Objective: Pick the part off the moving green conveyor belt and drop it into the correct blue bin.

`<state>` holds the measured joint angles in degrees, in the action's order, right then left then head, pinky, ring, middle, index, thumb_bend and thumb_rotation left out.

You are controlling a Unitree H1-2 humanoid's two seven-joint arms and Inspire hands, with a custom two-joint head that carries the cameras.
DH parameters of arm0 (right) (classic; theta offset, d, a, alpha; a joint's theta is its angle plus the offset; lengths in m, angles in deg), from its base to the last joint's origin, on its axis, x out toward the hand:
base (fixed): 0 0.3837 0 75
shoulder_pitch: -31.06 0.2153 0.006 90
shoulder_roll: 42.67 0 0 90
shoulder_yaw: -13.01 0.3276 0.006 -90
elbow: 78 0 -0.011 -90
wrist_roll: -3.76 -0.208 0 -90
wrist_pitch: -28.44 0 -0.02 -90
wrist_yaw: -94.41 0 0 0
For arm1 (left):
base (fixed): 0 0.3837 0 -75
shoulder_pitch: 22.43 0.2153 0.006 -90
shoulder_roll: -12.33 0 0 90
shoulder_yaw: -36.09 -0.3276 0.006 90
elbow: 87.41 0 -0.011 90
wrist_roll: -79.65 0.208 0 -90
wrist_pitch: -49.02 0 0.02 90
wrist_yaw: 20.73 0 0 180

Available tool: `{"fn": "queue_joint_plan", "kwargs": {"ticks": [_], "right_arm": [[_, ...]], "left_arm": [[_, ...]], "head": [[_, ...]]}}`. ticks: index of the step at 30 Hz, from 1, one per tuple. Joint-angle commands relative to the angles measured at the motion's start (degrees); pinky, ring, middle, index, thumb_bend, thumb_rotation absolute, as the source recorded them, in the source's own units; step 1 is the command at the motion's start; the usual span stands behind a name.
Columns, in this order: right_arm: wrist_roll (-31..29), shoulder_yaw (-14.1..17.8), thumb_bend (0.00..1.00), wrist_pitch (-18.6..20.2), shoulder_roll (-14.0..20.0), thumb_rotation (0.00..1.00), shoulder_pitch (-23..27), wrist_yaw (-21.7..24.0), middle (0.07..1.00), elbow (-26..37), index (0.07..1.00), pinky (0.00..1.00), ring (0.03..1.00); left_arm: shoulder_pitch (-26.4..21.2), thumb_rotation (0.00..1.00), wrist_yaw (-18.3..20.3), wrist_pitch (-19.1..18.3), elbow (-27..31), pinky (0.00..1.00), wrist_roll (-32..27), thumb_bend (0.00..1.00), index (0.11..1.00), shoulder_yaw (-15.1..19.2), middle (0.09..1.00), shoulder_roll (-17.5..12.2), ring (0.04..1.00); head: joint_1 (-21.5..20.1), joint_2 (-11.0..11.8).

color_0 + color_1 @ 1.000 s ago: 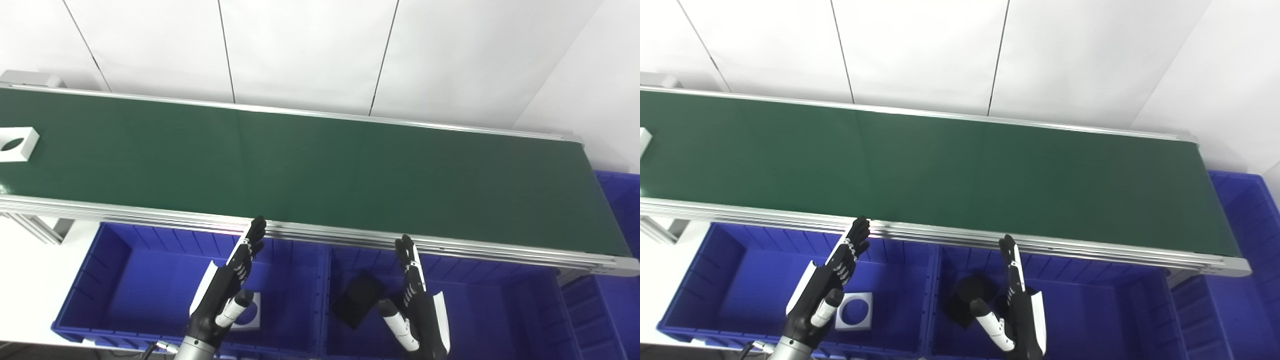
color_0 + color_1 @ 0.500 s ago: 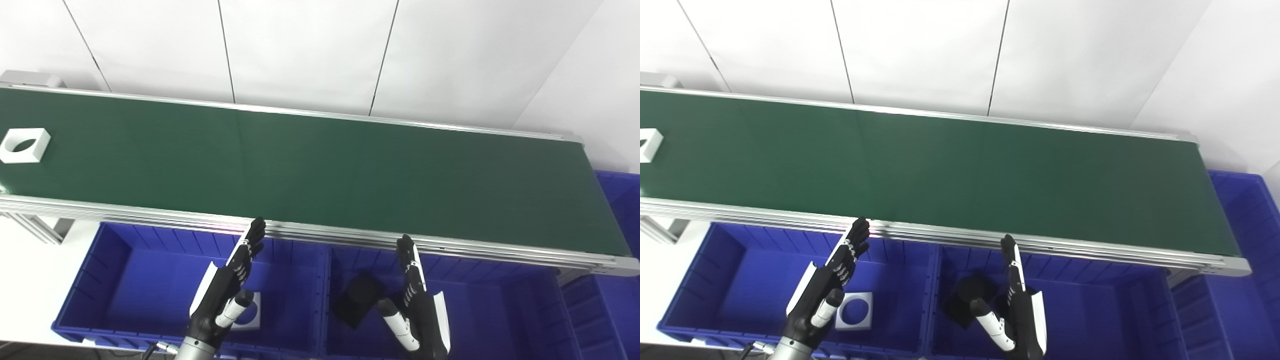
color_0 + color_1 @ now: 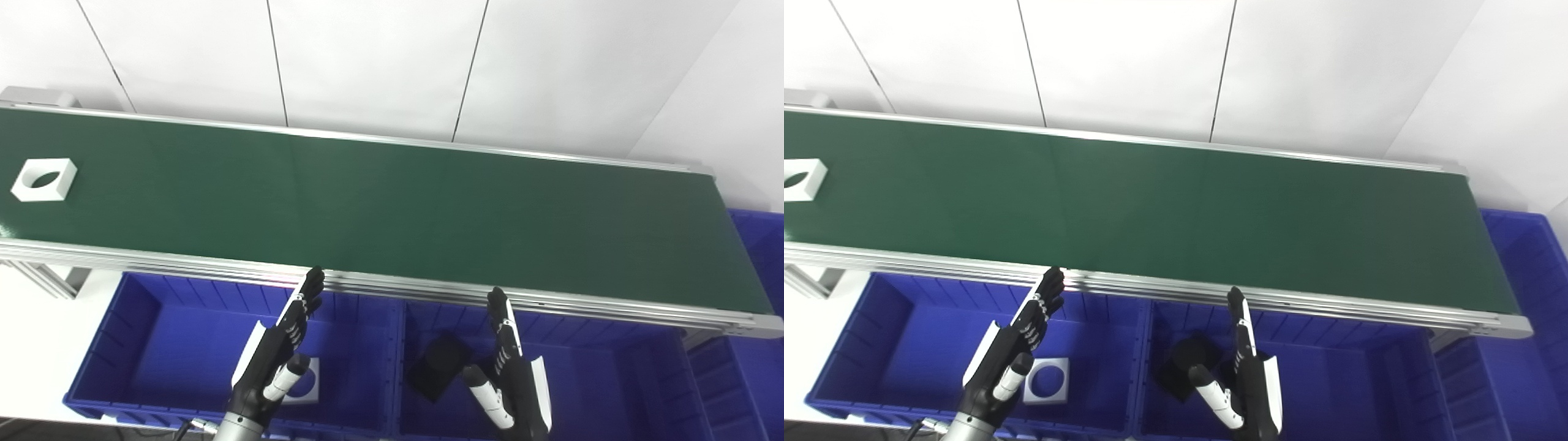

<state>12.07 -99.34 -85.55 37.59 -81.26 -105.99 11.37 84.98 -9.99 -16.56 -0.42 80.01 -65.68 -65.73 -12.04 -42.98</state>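
Observation:
A white square part with a round hole (image 3: 44, 180) lies on the green conveyor belt (image 3: 392, 208) at its far left end. My left hand (image 3: 278, 346) hovers open over the left blue bin (image 3: 147, 349), fingertips near the belt's front rail. Over the middle blue bin (image 3: 588, 380) my right hand (image 3: 511, 373) is open as well, fingers straight and empty. Both hands are far from the part. A white part with a hole (image 3: 1047, 380) rests in the left bin, and a black part (image 3: 440, 365) rests in the middle bin.
An aluminium rail (image 3: 398, 288) runs along the belt's front edge, above the bins. Another blue bin (image 3: 756, 257) stands past the belt's right end. A white panelled wall (image 3: 392, 61) rises behind the belt.
The white part has travelled to the right along the belt, coming fully into view. Both hands have stayed almost still.

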Motion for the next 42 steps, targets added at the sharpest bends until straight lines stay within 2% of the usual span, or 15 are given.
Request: {"fn": "queue_joint_plan", "kwargs": {"ticks": [1,12,17,21,25,42], "right_arm": [[0.0,0.2,0.8,-2.9,-0.6,0.79,0.2,1.0,0.98,0.8,1.0,1.0,0.996],[1.2,0.2,0.79,-2.9,-0.6,0.8,0.1,0.1,0.977,0.9,1.0,1.0,0.982],[1.6,0.1,0.79,-2.9,-0.8,0.8,0.0,-0.4,0.972,1.3,1.0,1.0,0.98],[0.4,-0.2,0.79,-2.9,-1.2,0.76,0.2,0.5,0.97,1.3,1.0,1.0,0.976],[2.1,-0.5,0.79,-2.9,-1.6,0.78,0.4,-0.2,0.979,1.0,1.0,1.0,0.979],[2.0,0.1,0.79,-2.9,-3.5,0.76,0.6,0.6,0.99,0.9,1.0,1.0,0.992]], "left_arm": [[-0.6,0.92,0.0,2.5,0.7,1.0,-0.2,0.9,0.999,-0.1,1.0,0.1,1.0],[-0.6,0.92,0.0,2.5,1.0,1.0,-0.2,0.9,1.0,-0.1,1.0,0.0,1.0],[-0.6,0.92,0.5,2.5,1.4,1.0,-0.7,0.89,1.0,0.1,1.0,-0.4,1.0],[-0.7,0.92,0.8,2.5,1.6,1.0,-1.3,0.9,1.0,0.5,1.0,-0.7,1.0],[-0.7,0.92,1.1,2.5,1.7,1.0,-1.9,0.91,1.0,1.0,1.0,-0.9,1.0],[-0.9,0.94,1.6,2.5,1.8,1.0,-2.1,0.9,0.999,2.2,1.0,-1.3,1.0]], "head": [[0.0,0.0],[-0.2,-0.2],[-2.5,-0.3],[-5.4,-0.5],[-7.6,-0.8],[-10.5,-1.0]]}}
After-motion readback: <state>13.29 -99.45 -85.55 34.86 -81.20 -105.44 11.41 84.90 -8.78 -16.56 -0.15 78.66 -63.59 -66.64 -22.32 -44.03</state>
